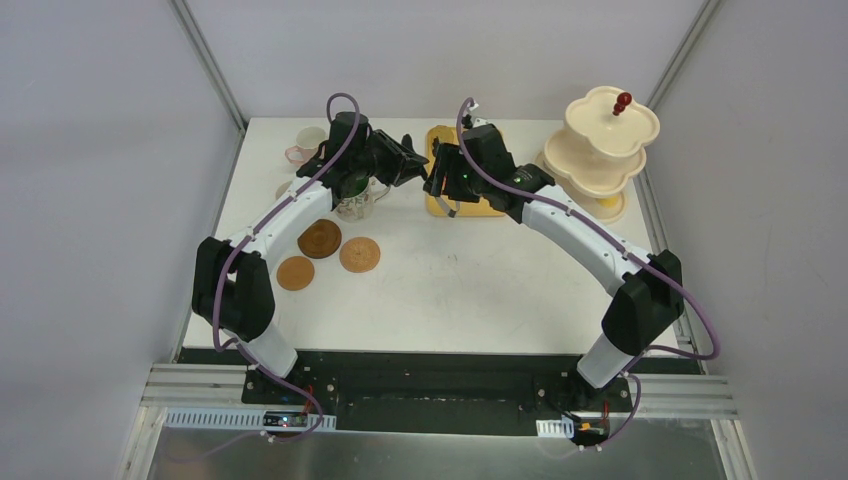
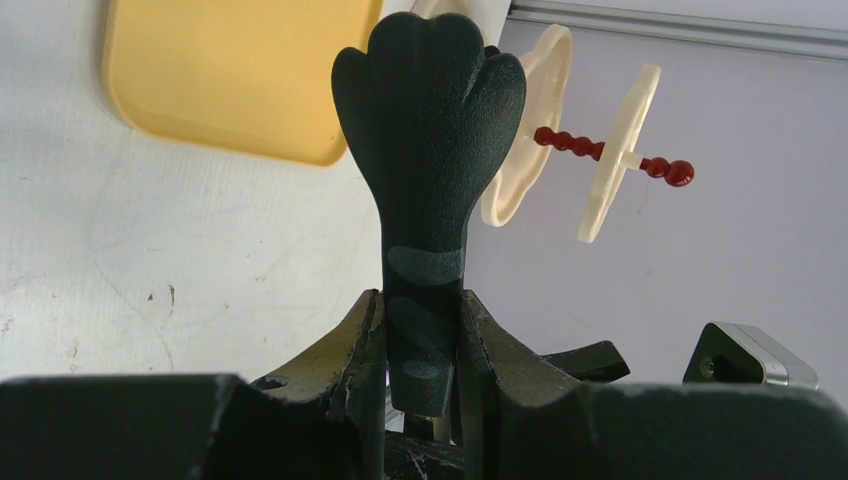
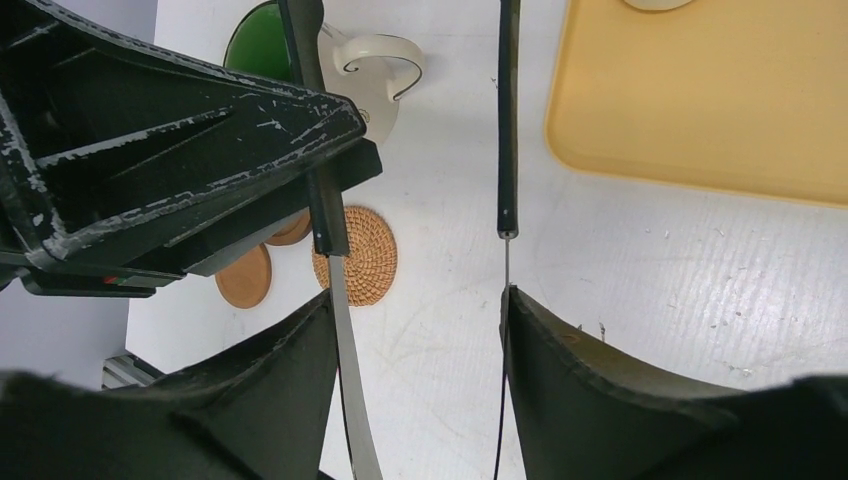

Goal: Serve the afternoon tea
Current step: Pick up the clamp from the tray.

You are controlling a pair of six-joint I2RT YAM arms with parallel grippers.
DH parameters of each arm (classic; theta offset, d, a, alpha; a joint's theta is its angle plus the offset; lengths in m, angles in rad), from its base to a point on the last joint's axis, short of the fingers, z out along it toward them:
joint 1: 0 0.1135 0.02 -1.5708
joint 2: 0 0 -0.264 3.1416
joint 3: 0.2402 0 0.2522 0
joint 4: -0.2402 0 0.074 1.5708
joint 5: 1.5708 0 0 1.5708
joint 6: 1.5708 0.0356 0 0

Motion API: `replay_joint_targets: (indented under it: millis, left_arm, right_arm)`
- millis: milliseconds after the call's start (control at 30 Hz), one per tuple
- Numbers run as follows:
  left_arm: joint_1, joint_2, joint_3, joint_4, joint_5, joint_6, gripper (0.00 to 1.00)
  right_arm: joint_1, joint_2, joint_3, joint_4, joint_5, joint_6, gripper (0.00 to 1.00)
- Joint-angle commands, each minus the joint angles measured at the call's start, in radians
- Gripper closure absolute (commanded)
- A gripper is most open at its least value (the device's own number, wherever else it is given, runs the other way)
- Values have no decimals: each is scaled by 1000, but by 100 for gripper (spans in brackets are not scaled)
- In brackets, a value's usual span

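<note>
Left wrist view: the left gripper is nearly closed, clamped hard on the scalloped end of the black tongs. Right wrist view: the right gripper stands about half apart, one finger against each arm of those tongs. Beneath them are the green-lined mug and a woven coaster, with the yellow tray just beside. From above, three coasters cluster on the table's left half — the three-tier stand sits at the far right corner, the pink mug and cream mug far left.

Lab test cell: grey panel walls, aluminium framing
</note>
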Motion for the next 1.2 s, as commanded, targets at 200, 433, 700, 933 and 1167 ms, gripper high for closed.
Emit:
replay_joint_targets:
  millis: [200, 433, 700, 933, 1167]
  left_arm:
    - [-5, -2, 56, -35, 24, -9, 81]
    - [-4, -2, 95, -98, 5, 37, 56]
    - [7, -15, 166, -257, -53, 147, 29]
    - [22, -55, 282, -482, -139, 391, 27]
    - [24, -127, 318, -540, -21, 558, 28]
  right_arm:
    - [-1, -28, 7, 63, 5, 37, 42]
    - [-17, -16, 6, 74, -7, 53, 44]
    - [-63, 9, -6, 98, -34, 85, 45]
    - [-151, 91, 34, 114, -119, 98, 45]
    - [-234, 215, 134, 102, -164, 73, 44]
